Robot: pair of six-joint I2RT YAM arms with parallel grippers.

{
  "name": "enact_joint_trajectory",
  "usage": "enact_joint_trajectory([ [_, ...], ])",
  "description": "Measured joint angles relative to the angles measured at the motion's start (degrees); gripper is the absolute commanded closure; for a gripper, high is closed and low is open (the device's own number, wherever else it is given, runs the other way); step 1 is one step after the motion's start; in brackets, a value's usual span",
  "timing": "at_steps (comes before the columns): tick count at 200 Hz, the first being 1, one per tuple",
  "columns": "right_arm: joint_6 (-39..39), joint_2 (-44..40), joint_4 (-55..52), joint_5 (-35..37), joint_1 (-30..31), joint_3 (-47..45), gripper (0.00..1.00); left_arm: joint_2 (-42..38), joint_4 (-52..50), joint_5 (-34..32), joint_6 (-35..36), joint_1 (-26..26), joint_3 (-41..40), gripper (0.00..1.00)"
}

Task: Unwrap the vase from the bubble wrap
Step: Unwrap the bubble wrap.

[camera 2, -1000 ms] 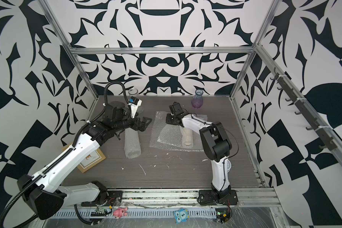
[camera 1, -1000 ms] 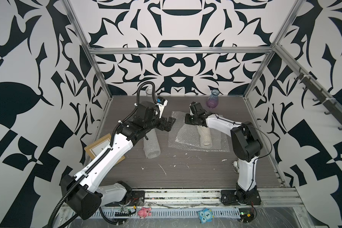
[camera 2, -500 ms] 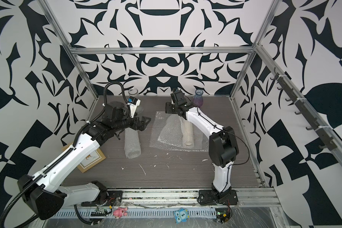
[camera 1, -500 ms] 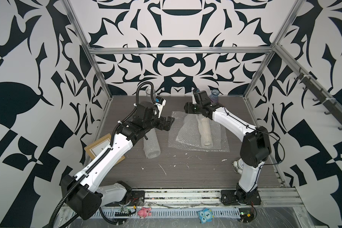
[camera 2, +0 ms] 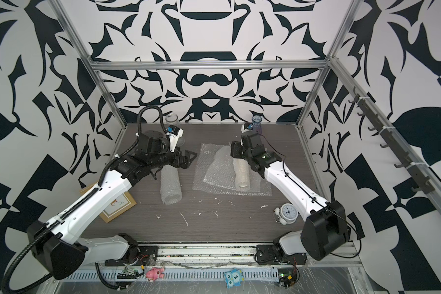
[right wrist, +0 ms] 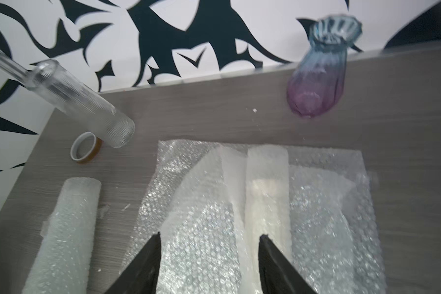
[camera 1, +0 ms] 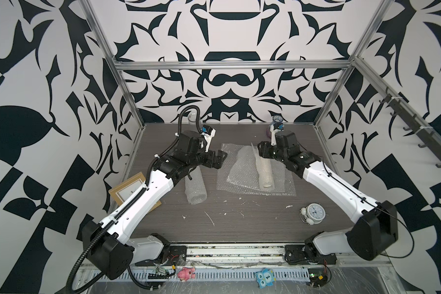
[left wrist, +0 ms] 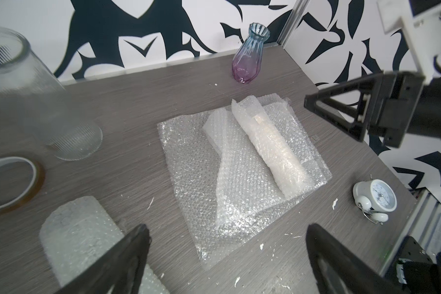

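The bubble wrap point(camera 1: 236, 175) lies flat near the middle of the counter point(camera 1: 239, 229). On it rests a loose roll point(camera 1: 265, 175) of the same wrap with something pale showing through. One flap stands up at the roll's 12 o'clock end. The right fingers point(right wrist: 148, 262) hover over that end, spread apart and holding nothing. The left fingers point(left wrist: 135, 252) are wide apart and empty, near the sheet's 10 o'clock corner, beside a second roll point(camera 1: 195, 188). A purple-and-blue glass vase point(left wrist: 247, 58) stands upright at the counter's 1 o'clock edge. An alarm clock point(camera 1: 313, 212) sits at 4 o'clock.
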Motion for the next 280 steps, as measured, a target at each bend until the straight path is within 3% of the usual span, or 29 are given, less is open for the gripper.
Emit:
enact_joint_trajectory([
  [34,6.2,-8.7,0.5,0.8,-0.4,-13.4,0.40,3.3,0.0,1.5,-1.2,-2.8,0.0,0.01],
  [83,16.2,-20.6,4.8,0.2,-3.1,-29.6,0.47,7.7,0.1,1.7,-1.3,-12.6,0.1,0.01],
  [142,25.0,-23.6,9.1,-3.7,-5.6,-36.8,0.50,13.8,-1.9,1.6,-1.3,-21.0,0.8,0.01],
  [180,29.8,-22.2,14.9,-7.4,-9.0,-39.5,0.51,13.9,-2.2,1.6,-1.2,-23.1,1.5,0.01],
  [280,44.7,-7.4,33.2,-16.0,-14.9,-40.2,0.40,13.9,-2.5,1.0,-1.2,-23.1,1.6,0.01],
])
